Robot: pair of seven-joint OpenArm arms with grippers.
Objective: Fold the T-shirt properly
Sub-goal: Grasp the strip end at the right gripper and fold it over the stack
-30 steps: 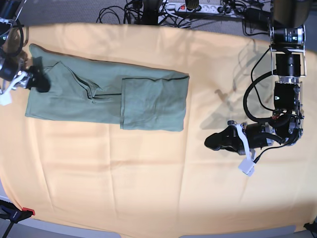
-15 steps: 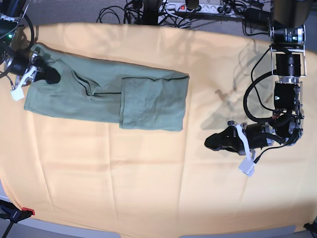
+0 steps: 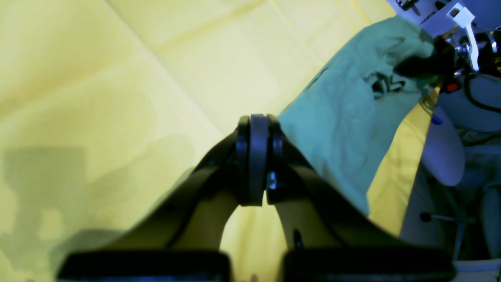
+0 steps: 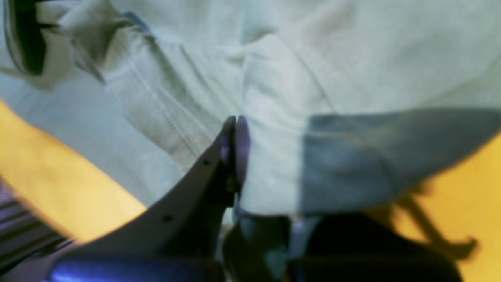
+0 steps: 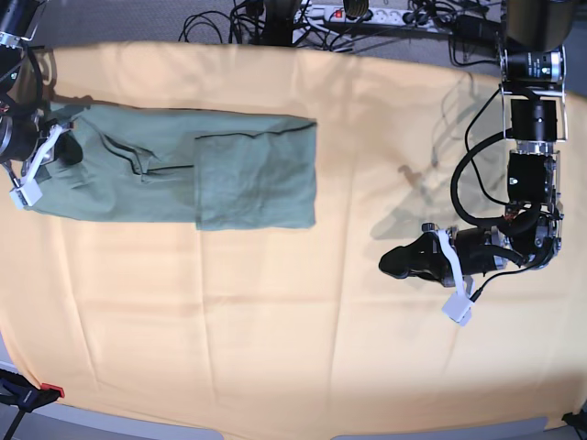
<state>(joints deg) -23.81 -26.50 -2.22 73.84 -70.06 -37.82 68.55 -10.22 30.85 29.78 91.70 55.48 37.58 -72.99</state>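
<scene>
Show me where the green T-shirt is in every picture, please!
Base view: the T-shirt lies upper left on the yellow cloth, its left end at the right end effector.
Left wrist view: it runs from the centre to the upper right, behind the shut left end effector.
Right wrist view: it fills the upper frame, pinched by the right end effector.
Shared landmark: the yellow cloth.

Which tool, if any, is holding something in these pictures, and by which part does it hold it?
The right tool is shut on the T-shirt, pinching its end nearest that arm. The left tool is shut, holding nothing, over the table cloth.
</scene>
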